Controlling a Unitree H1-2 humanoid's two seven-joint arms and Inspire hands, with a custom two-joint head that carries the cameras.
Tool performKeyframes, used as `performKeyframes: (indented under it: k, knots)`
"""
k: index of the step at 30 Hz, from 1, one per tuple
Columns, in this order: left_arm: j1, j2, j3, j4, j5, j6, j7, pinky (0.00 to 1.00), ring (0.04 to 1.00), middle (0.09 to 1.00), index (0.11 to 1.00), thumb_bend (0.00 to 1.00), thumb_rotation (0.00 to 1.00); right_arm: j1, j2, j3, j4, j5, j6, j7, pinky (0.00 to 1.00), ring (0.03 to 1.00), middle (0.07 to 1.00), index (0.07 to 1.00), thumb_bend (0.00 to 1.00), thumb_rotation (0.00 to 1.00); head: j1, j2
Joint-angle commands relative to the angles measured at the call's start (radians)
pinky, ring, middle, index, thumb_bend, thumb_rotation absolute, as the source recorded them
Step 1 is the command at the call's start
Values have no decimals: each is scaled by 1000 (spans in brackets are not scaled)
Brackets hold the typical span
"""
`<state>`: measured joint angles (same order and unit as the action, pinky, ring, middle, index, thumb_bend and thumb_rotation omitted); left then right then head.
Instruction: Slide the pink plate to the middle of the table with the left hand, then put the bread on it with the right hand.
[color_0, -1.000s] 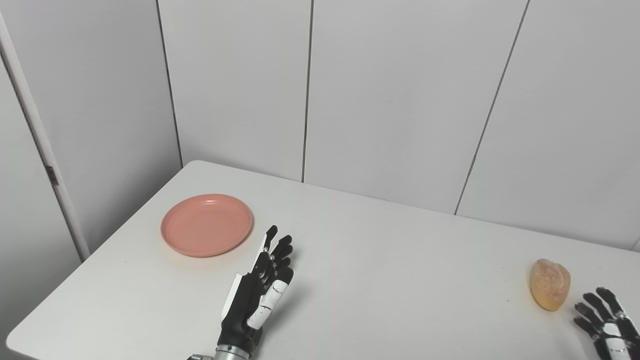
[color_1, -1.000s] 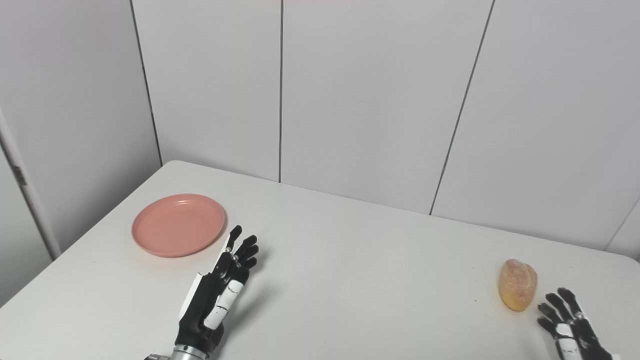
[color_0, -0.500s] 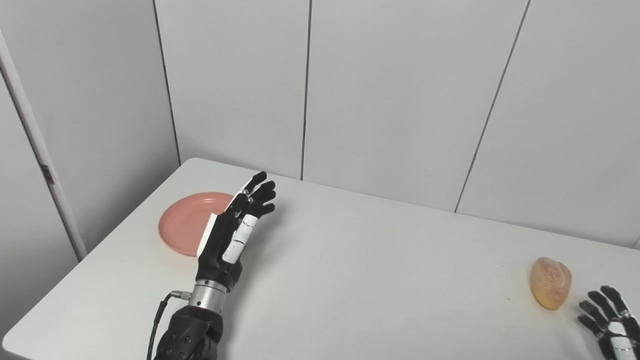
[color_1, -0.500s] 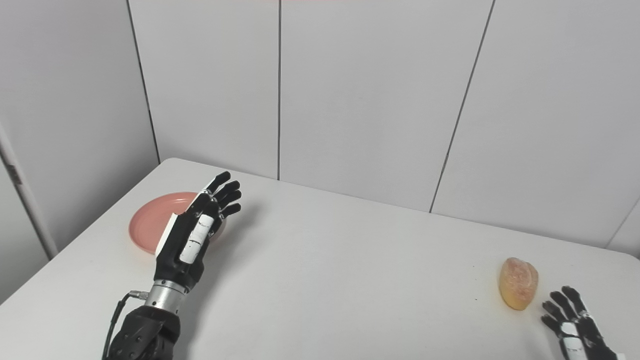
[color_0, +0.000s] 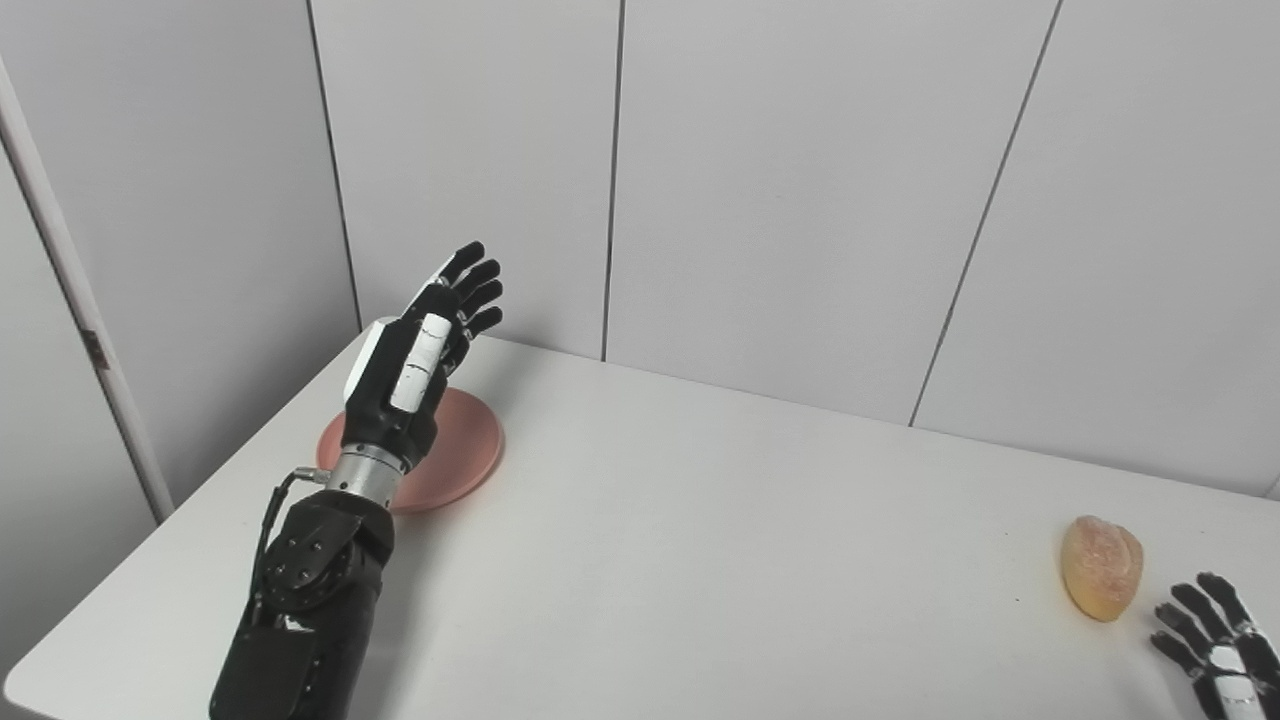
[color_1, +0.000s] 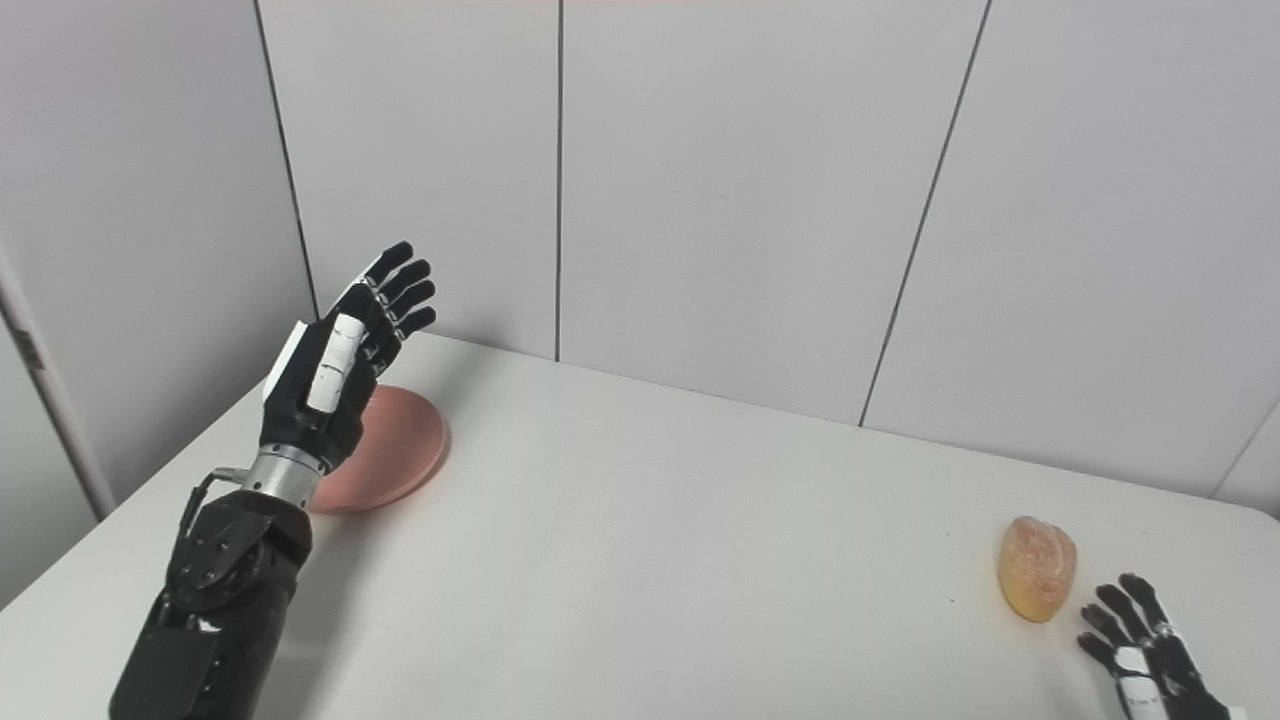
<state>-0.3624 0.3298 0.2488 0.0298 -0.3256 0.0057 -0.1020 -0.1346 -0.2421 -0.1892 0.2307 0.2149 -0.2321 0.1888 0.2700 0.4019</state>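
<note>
Left hand (color_0: 420, 350) raised above the pink plate (color_0: 460, 450) at table's (color_0: 700, 560) 10 o'clock, fingers straight and empty; bread (color_0: 1101, 567) at 4 o'clock, right hand (color_0: 1215, 650) splayed, empty, just beside it.

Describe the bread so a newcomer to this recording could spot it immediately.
On the white table, look to the near right corner. The bread is a small golden-orange oval roll lying just beside the open right hand, the table's only item apart from the pink plate.
</note>
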Motion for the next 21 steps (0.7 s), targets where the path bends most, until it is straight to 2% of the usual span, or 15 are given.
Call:
performKeyframes:
  k: [1, 5, 10, 14, 21]
  knots:
    - [-75, 63, 9, 35, 13, -36, -30, 818, 897, 910, 910, 878, 810, 51, 40, 16, 43, -2, -17, -7, 842, 868, 888, 909, 816, 795, -3, 4]
    - [-121, 114, 15, 139, 36, -88, -54, 859, 896, 897, 915, 896, 783, 54, 41, 19, 33, -5, -11, -13, 834, 867, 885, 909, 811, 800, -5, 6]
    - [-173, 168, 20, 259, 77, -123, -52, 886, 898, 896, 911, 915, 771, 59, 39, 17, 19, -7, -6, -16, 830, 865, 881, 908, 797, 796, -3, 15]
    - [-208, 197, 23, 370, 95, -192, -64, 847, 873, 865, 902, 915, 746, 60, 37, 15, 15, -6, -7, -13, 827, 861, 878, 909, 776, 792, -2, 19]
    - [-262, 248, 23, 578, 116, -307, -83, 788, 868, 870, 900, 932, 722, 68, 34, 16, -4, -11, 2, -15, 848, 873, 890, 917, 745, 790, -5, 25]
